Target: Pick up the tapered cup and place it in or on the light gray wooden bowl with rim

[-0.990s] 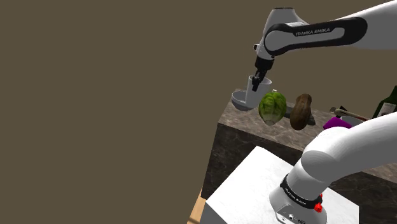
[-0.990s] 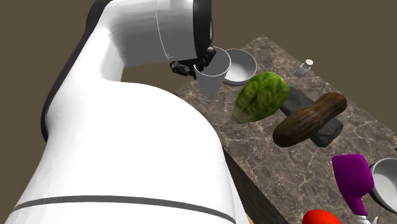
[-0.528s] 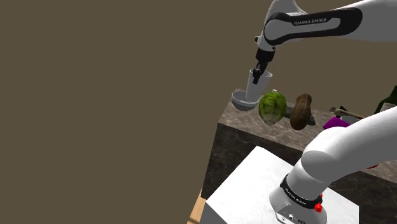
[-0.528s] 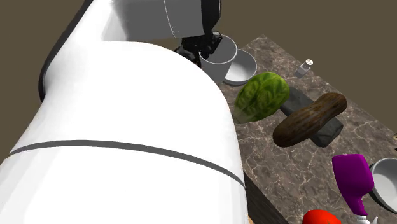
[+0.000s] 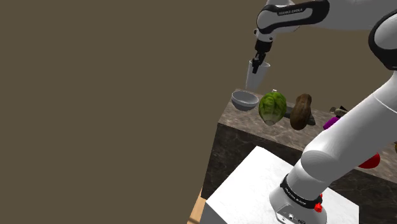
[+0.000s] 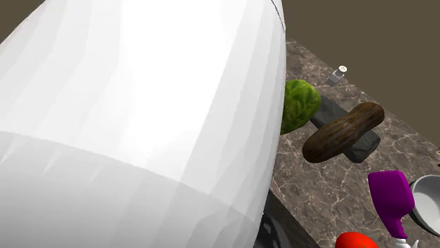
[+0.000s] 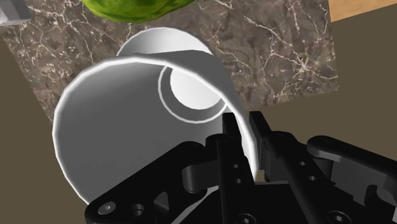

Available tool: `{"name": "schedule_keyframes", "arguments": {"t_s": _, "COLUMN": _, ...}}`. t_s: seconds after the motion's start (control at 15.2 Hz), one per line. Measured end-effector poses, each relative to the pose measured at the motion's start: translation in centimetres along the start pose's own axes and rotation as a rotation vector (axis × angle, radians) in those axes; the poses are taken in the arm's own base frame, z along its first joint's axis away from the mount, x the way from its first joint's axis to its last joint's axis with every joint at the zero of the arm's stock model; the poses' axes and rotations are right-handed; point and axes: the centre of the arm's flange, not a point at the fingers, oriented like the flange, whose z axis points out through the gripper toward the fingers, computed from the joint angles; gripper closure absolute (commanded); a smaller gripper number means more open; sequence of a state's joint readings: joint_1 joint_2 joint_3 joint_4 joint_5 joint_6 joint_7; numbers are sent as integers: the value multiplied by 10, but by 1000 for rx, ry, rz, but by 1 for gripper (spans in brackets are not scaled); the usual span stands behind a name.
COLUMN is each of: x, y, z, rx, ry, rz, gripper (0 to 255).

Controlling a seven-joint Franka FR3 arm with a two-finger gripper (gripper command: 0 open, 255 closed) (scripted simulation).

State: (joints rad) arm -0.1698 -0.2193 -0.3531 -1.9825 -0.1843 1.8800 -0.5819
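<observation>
Shoulder view: grey bowl (image 5: 244,98) sits low, white cup (image 5: 256,76) hangs upright in mid-air at ~1 o'clock from it, under the gripper (image 5: 256,62). Wrist cam adds what that can't: fingers (image 7: 224,153) pinch the cup's rim wall w/ the bowl peeking past its base. Prob needs a nudge twd 7 o'clock, then down.

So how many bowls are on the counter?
2: a grey bowl at the counter corner under the held cup, a second bowl at the second exterior view's right edge. The arm may hide more.

Dark marble counter (image 6: 331,190) — on it a grey bowl (image 5: 243,99), green cabbage (image 5: 272,107), small shaker (image 6: 337,75).
</observation>
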Motion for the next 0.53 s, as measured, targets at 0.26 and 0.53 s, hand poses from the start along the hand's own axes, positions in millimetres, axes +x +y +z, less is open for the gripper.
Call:
{"name": "schedule_keyframes", "arguments": {"t_s": 0.26, "x": 25, "y": 47, "z": -9, "rx": 0, "ry": 0, "rz": 1, "gripper": 255}}
{"name": "schedule_keyframes", "arguments": {"t_s": 0.53, "x": 38, "y": 70, "z": 0, "rx": -1, "ry": 0, "rz": -1, "gripper": 255}}
